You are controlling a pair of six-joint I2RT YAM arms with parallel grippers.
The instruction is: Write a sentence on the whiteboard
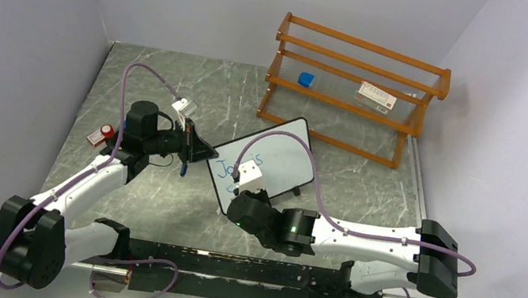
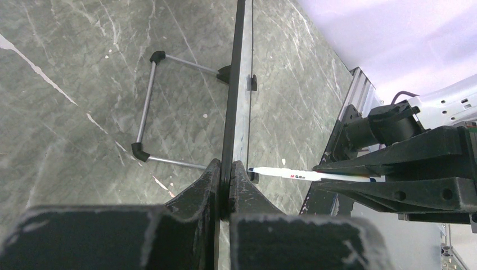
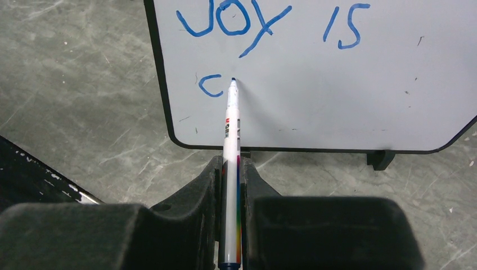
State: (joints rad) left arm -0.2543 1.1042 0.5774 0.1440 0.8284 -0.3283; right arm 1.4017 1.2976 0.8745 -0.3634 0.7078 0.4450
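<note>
Blue writing (image 3: 236, 22) on the whiteboard (image 3: 349, 95) reads "Joy is" on the top line, with a lone "c" begun below it at the board's left. Judged against the task, roughly the first half of a sentence is down; the rest of the second line is not yet written. The board stands near the middle of the table (image 1: 156, 204), propped on a wire stand (image 2: 147, 107) behind it.

The marker (image 3: 231, 140) has its tip at the board's face just right of the "c"; actual contact cannot be confirmed. The right gripper (image 3: 230, 167), in front of the board, has its jaws closed narrow on the marker's barrel. The left gripper (image 2: 225, 183), at the board's left edge, has its jaws pinched on the black frame.

Behind the board is an orange wooden rack (image 1: 350, 91) holding a small blue item and a white box, neither identifiable. Left of the board lie a small blue piece (image 1: 183, 170), possibly a cap, and a red-topped object (image 1: 103, 133), too small to tell. From overhead the right arm hides part of the writing. The right wrist view cuts off the board's top edge.
</note>
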